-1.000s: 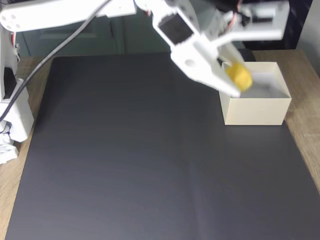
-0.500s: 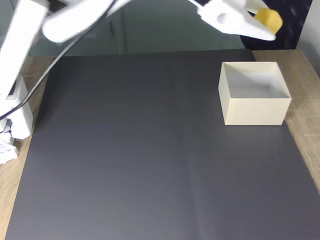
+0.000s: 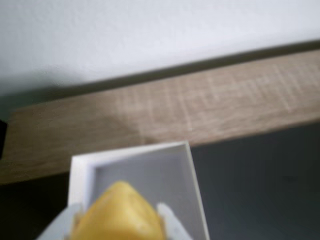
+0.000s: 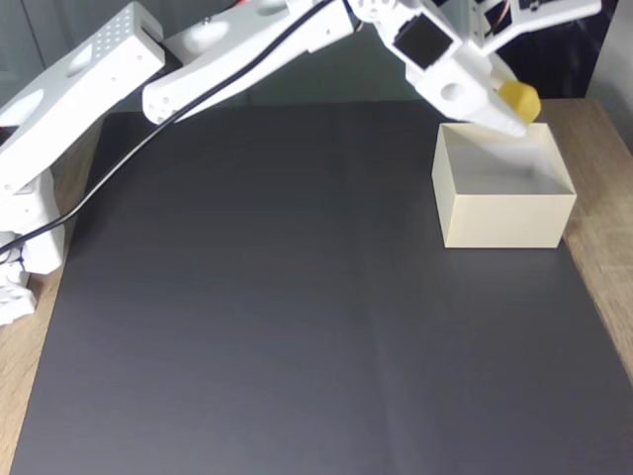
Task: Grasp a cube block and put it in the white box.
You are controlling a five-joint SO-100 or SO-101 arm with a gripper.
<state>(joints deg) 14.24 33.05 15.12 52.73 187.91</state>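
Arm: the white arm [image 4: 247, 49] is reaching across the top of the fixed view from its base at the left edge toward the right, a black cable [image 4: 119, 168] hanging along it.
Gripper: the gripper [image 4: 514, 107] is hanging over the far edge of the white box [image 4: 504, 220] in the fixed view; in the wrist view it [image 3: 117, 220] is coming in from the bottom edge.
Fingers: the white fingers [image 3: 167, 222] are sitting clamped on the cube block, one on each side of it in the wrist view.
Cube block: the yellow cube block [image 4: 519, 101] is being held in the air at the gripper's tip, above the box's far wall and not touching the box; in the wrist view it [image 3: 117, 215] is showing blurred and close, in front of the box's pale inside.
White box: it is standing upright with its open top facing up, on the right part of the dark mat, near the mat's far right corner; in the wrist view its rim [image 3: 195, 185] is showing beyond the cube.
Mat: a dark grey mat [image 4: 257, 317] is covering most of the tabletop.
Tabletop: pale wood [image 4: 608, 237] is showing along the right and left of the mat in the fixed view; in the wrist view a wood strip [image 3: 200, 105] is running beyond the box, below a pale wall [image 3: 150, 30].
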